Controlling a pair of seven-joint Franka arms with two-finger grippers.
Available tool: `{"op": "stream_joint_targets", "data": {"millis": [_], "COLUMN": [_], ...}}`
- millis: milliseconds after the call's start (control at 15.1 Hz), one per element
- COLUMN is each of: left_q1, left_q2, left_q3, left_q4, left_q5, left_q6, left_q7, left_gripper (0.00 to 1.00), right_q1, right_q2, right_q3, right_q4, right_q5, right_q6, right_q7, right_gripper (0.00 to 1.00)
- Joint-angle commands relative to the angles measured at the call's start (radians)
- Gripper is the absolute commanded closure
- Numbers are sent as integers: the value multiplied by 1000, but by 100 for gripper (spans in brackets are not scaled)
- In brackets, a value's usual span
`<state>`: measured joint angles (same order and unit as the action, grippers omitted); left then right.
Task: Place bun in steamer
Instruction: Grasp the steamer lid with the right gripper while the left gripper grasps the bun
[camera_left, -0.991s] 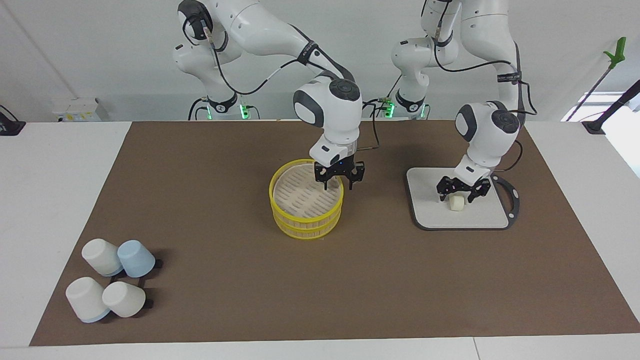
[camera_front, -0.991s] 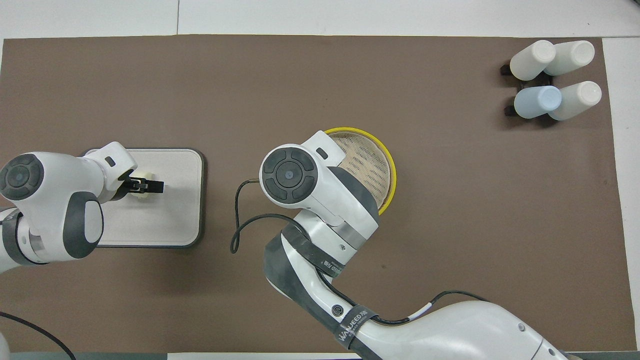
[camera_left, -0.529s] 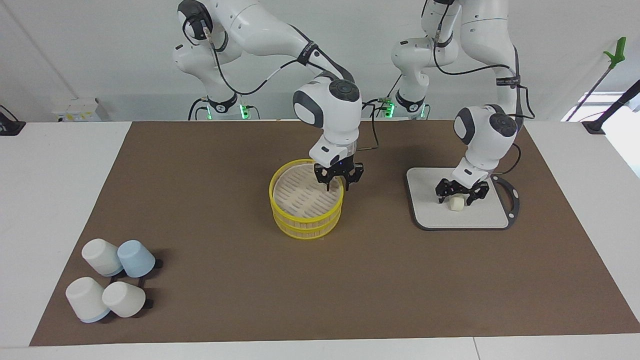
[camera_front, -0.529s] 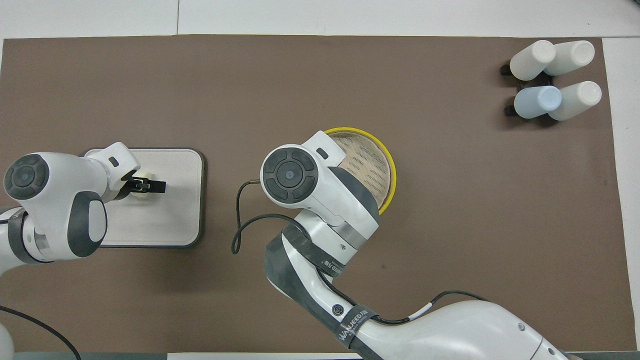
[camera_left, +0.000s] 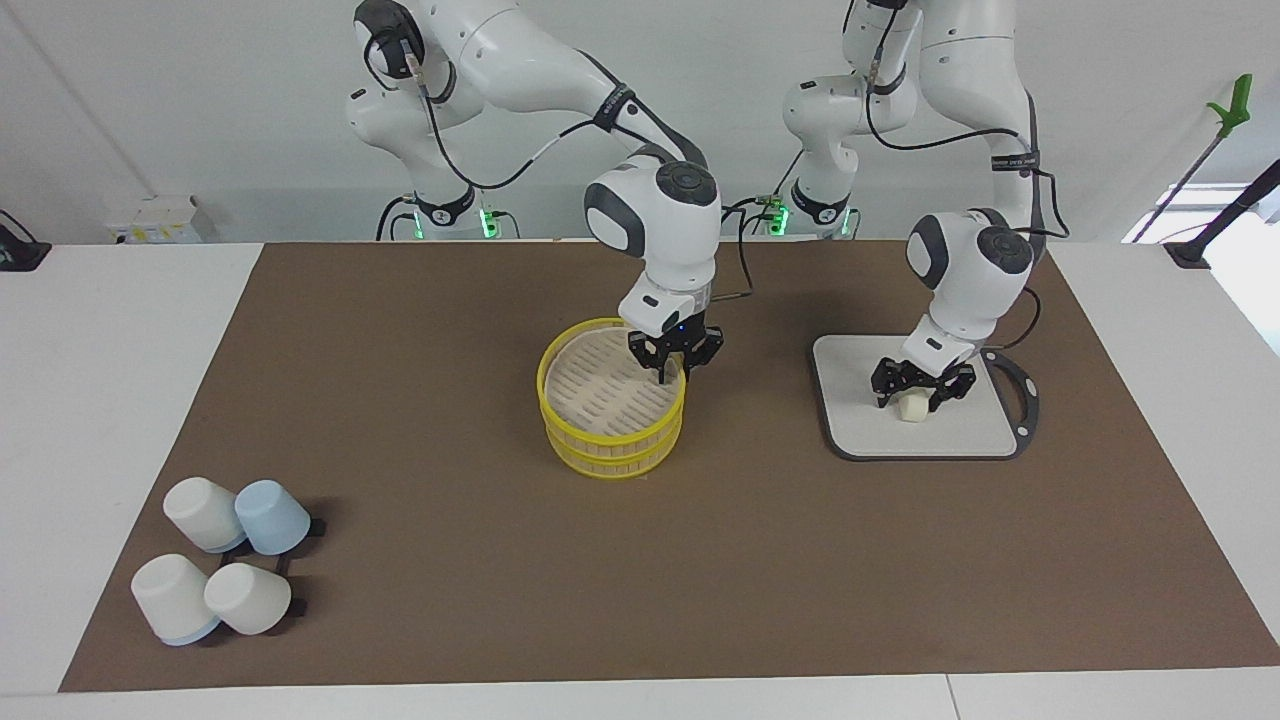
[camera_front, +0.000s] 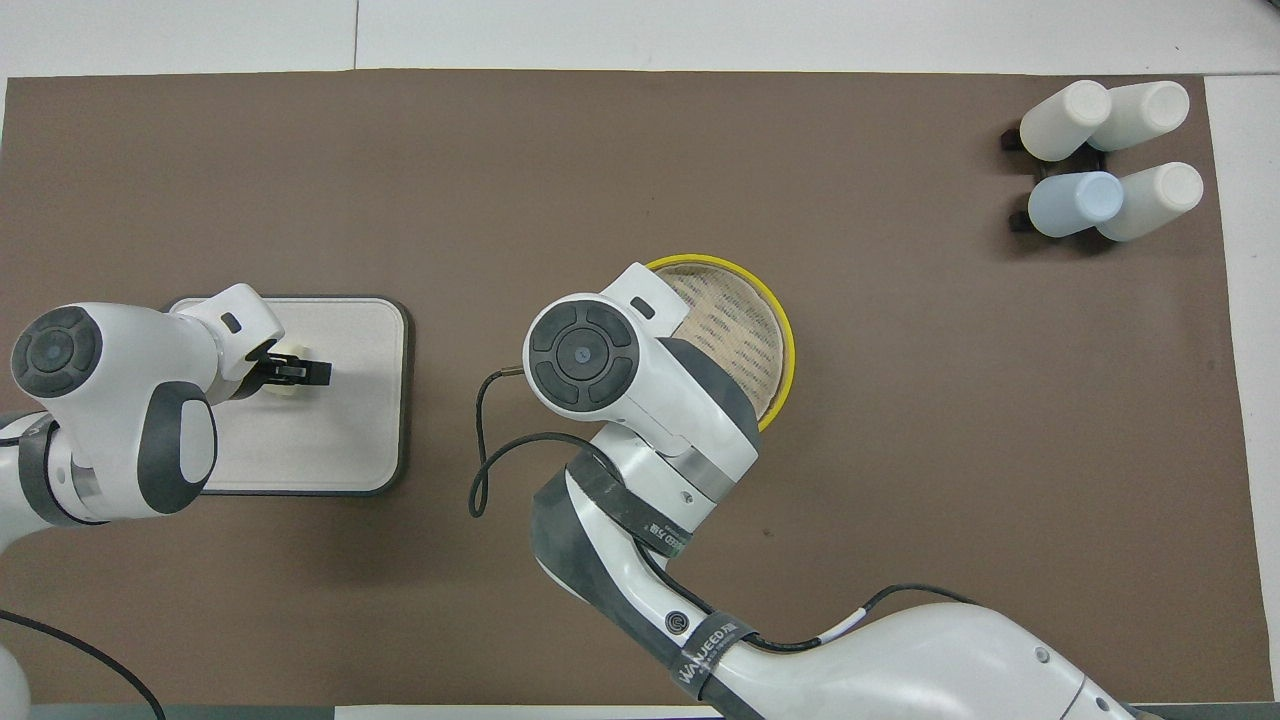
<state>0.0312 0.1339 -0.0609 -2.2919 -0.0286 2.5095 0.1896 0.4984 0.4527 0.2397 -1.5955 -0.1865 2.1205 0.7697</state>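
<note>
One bun (camera_left: 911, 408) sits on grey board (camera_left: 860, 440), toward left arm's end of mat. Left gripper (camera_left: 922, 392) straddles it, fingers narrowing on its sides; grip not yet sure. Bun looks light, soft, squashable: take at mid-height, gently. Right gripper (camera_left: 675, 362) at steamer (camera_left: 610, 432) rim near mat centre, fingers astride it; cannot tell if clamped.
</note>
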Motion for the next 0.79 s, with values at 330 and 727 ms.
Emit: {"op": "stream_joint_targets", "data": {"millis": [330, 727], "left_q1": [-10, -8], "left_q2": [-20, -22], "left_q3": [10, 10], "left_q4": [23, 23], "left_q5": [-8, -8], "left_q6": [-74, -78], "left_q7": [14, 14], "left_gripper": [30, 78], "right_q1": [-24, -53], "right_q2": [-22, -40], "right_q3": [0, 0], "right_q4": [35, 155], "right_q5": [9, 10], "right_q6": [-54, -250], "right_q7": [-21, -65], "right_gripper": [97, 96]}}
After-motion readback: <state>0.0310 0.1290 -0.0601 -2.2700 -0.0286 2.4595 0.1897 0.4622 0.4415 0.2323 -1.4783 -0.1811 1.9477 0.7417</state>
